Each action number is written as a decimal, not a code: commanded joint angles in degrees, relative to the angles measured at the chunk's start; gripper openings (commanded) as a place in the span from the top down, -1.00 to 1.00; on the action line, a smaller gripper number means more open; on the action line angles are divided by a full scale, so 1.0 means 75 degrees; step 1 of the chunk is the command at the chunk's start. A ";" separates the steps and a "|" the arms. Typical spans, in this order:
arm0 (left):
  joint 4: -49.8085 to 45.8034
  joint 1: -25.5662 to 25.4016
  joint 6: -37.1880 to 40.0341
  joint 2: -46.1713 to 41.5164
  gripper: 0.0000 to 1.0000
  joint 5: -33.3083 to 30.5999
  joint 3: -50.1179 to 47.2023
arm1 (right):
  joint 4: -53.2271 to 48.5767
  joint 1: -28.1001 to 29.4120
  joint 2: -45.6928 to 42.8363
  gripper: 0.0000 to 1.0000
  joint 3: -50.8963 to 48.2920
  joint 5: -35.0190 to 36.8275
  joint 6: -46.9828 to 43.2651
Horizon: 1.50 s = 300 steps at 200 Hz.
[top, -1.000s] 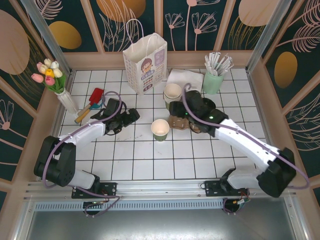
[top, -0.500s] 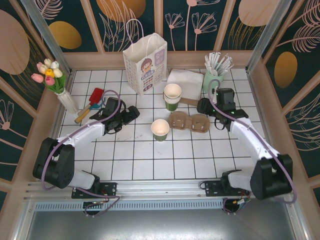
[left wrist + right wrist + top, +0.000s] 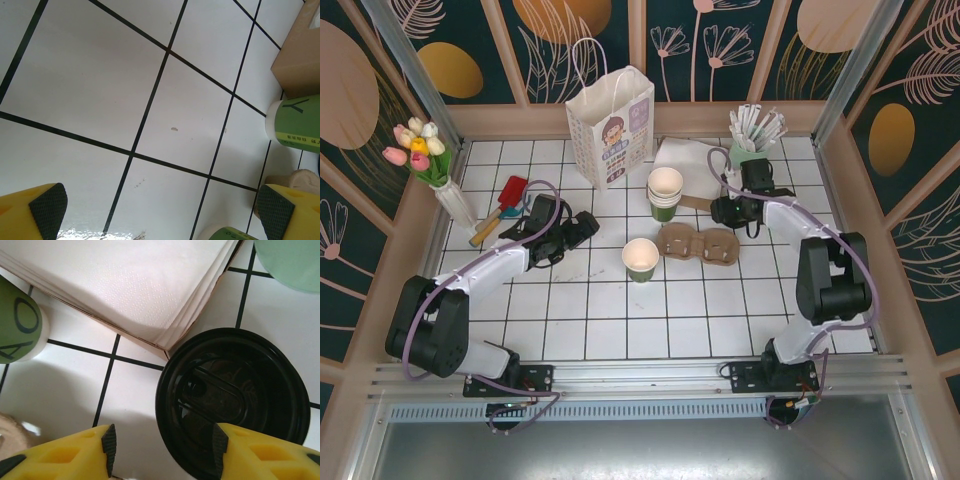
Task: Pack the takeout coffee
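The right claw (image 3: 164,444), apart but narrowing, has swung over to the black lid (image 3: 232,400), likely to cap the takeout coffee (image 3: 640,258); the left claw (image 3: 157,207) waits wide apart.

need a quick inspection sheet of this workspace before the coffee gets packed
surface: white tiled table, a few small marks, no spills seen
job's things: takeout coffee cup upright, alone, no lid on; white paper bag upright at the back
clutter: cup stack, cardboard carrier, napkins, straw pot, black lid, red-headed tool
grippers: left gripper open over bare tiles; right gripper open, low over the black lid's edge
cables: purple cables along both arms, no snag seen
surroundings: tulips in a vase, leaf-patterned walls
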 commanded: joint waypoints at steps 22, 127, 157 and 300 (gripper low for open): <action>-0.0082 -0.0034 -0.0118 -0.0029 -0.98 0.0026 0.0073 | -0.0375 -0.0019 0.0569 0.07 0.0503 0.0003 -0.0643; -0.0071 -0.0034 -0.0067 0.0011 -0.98 -0.0037 0.0049 | -0.0276 0.0088 0.1035 0.35 0.0785 0.0245 -0.0656; -0.0085 -0.0034 -0.0057 -0.0057 -0.98 -0.0093 -0.0013 | -0.0151 0.0120 0.0866 0.43 0.0659 0.0319 -0.0717; -0.0091 -0.0034 0.0186 -0.0245 -0.97 -0.0139 -0.0002 | 0.0401 0.0154 -0.0437 0.77 0.0005 -0.0116 -0.1230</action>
